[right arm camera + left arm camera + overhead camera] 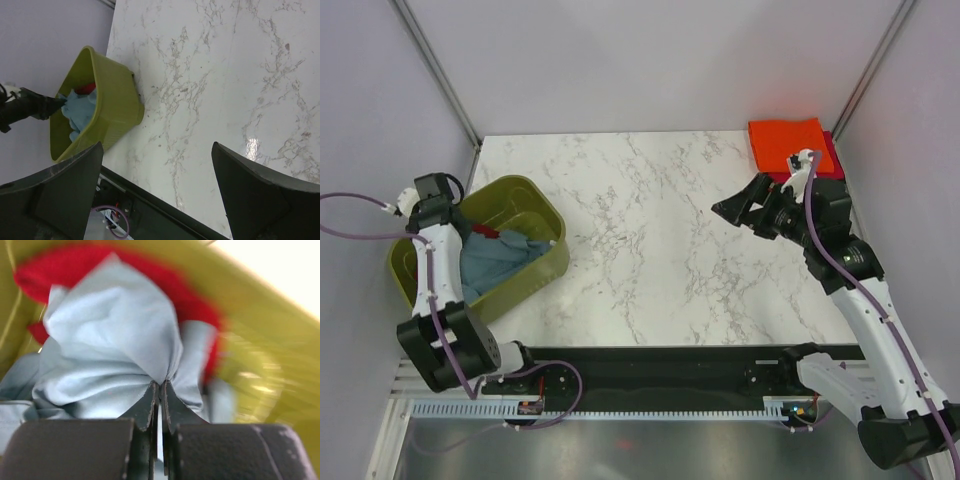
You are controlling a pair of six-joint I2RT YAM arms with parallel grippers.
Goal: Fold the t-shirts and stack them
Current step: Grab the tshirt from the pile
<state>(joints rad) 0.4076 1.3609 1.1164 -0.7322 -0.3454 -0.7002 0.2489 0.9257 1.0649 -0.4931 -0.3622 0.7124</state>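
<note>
The left gripper (160, 386) is closed tight on a bunch of the blue-grey shirt (115, 335). The pinch is right at its tips. The rest of the shirt lies in soft folds just past them, down inside the green tub (260, 340). A red shirt (75, 265) lies behind the blue one, farther from the tips.

The shirt is soft, light and floppy. It will sag and bunch up when lifted, and it will not break. A bunch in the middle is fine for pulling it out. For folding, I think it is better to hold it by the shoulders or the hem, one corner in each gripper.

The tub wall is close around the left gripper, so the cloth could drag on the rim. The red shirt touches the blue one and might come up too.

The right gripper (157, 146) is wide open and holds nothing. The table (225, 75) lies below it. Back near its wrist, in the far corner, the orange shirt (786, 140) lies folded on top of a second red shirt (831, 152).
</note>
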